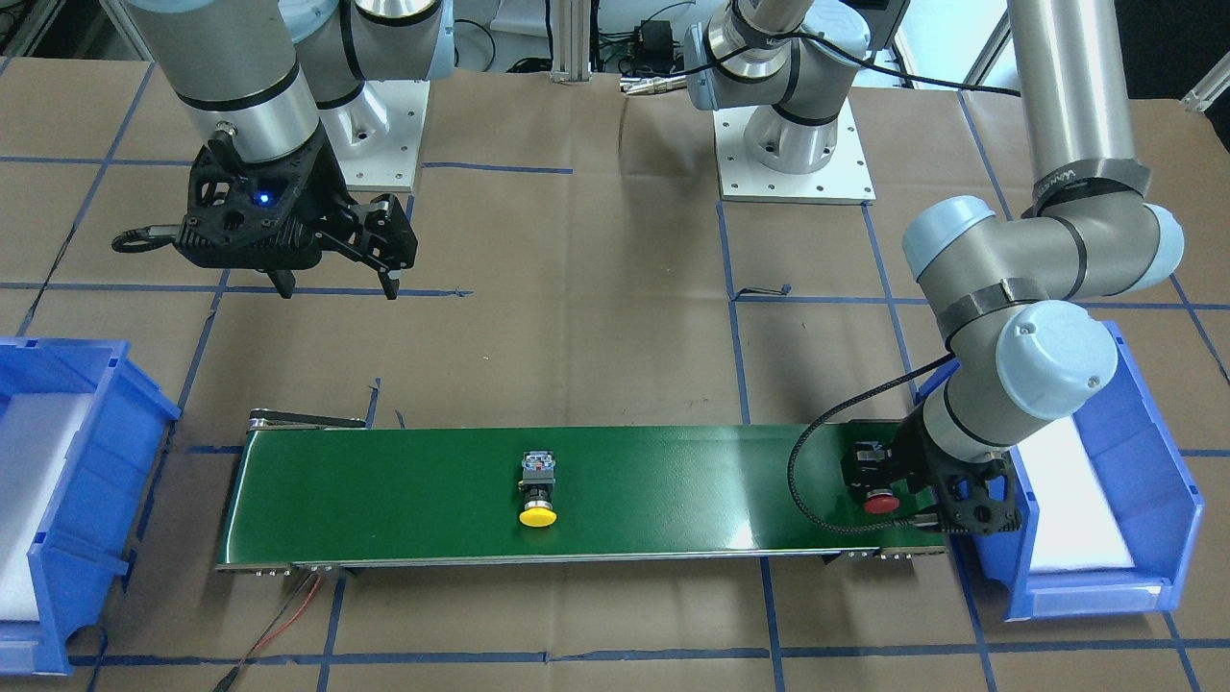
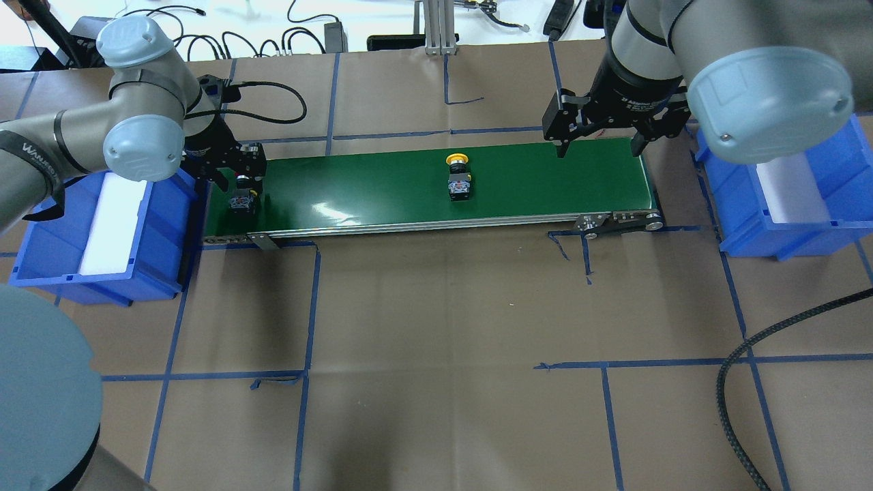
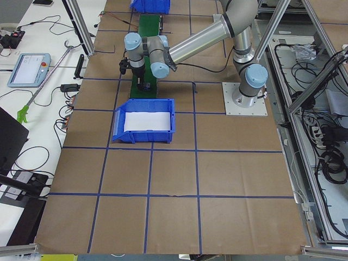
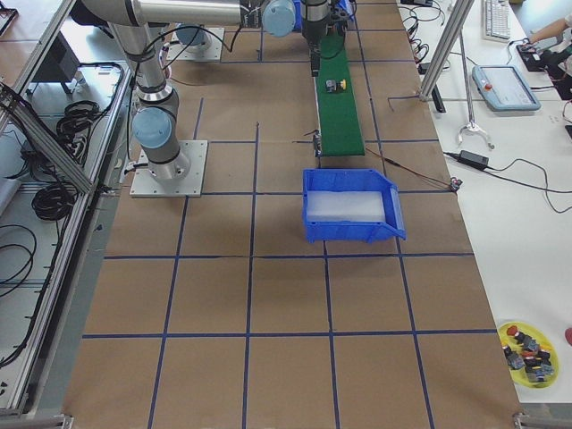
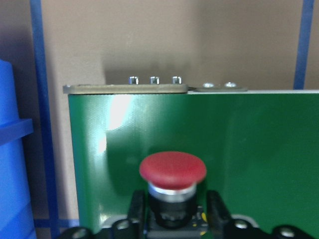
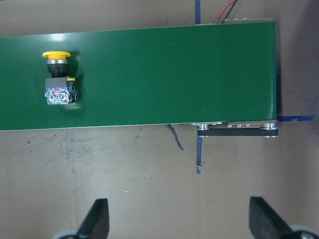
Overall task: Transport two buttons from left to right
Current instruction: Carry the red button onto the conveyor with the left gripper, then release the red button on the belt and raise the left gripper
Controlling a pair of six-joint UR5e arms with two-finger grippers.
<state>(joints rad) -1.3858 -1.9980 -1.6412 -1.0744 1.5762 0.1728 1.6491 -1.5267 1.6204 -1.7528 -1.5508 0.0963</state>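
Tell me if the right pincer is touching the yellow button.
Apart: overhead view shows bare green belt between the right pincer and the yellow button.

The front-facing camera looked steeply down from across the table [image 1: 596,317], the overhead one looked forward from behind the robot's shoulders, and both took in the green belt [image 1: 404,490] with the yellow-capped button [image 1: 537,516] midway along it. The two end cameras stood high and far back, sighting along the table from opposite ends. The left wrist camera sat close behind the red-capped button [image 5: 172,170], while the right wrist camera looked straight down on the belt's end from higher.
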